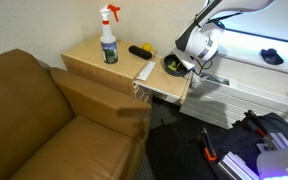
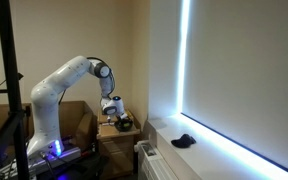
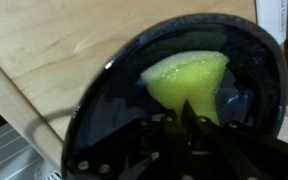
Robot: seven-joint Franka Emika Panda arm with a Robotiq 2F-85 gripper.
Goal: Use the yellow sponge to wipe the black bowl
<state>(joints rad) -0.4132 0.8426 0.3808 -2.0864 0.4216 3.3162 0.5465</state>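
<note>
Yellow-green foam is seen inside the black bowl (image 3: 114, 110): the yellow sponge (image 3: 189, 72) lies in the bowl's well in the wrist view, tilted, with its lower end drawn narrow. That narrow end is clamped between the fingers of the gripper (image 3: 187, 112), whose jaws are closed on it. Nothing but the sponge can be made out in the bowl, and its glossy inner surface shows reflections.

The bowl is set near the edge of a light wooden table (image 3: 44, 45). In an exterior view the gripper (image 1: 191, 62) is lowered over the bowl at the table's end. On the same table a spray bottle (image 1: 108, 42) with a red-and-white trigger head stands upright, well apart from the bowl, and a black oblong object and a round yellow one lie between bottle and bowl. A label is carried on the bottle, but its writing is too small to be read. A small dark blue object (image 1: 272, 57) rests on the lit sill beyond the table, and a brown couch (image 1: 44, 120) stands beside the table.
</note>
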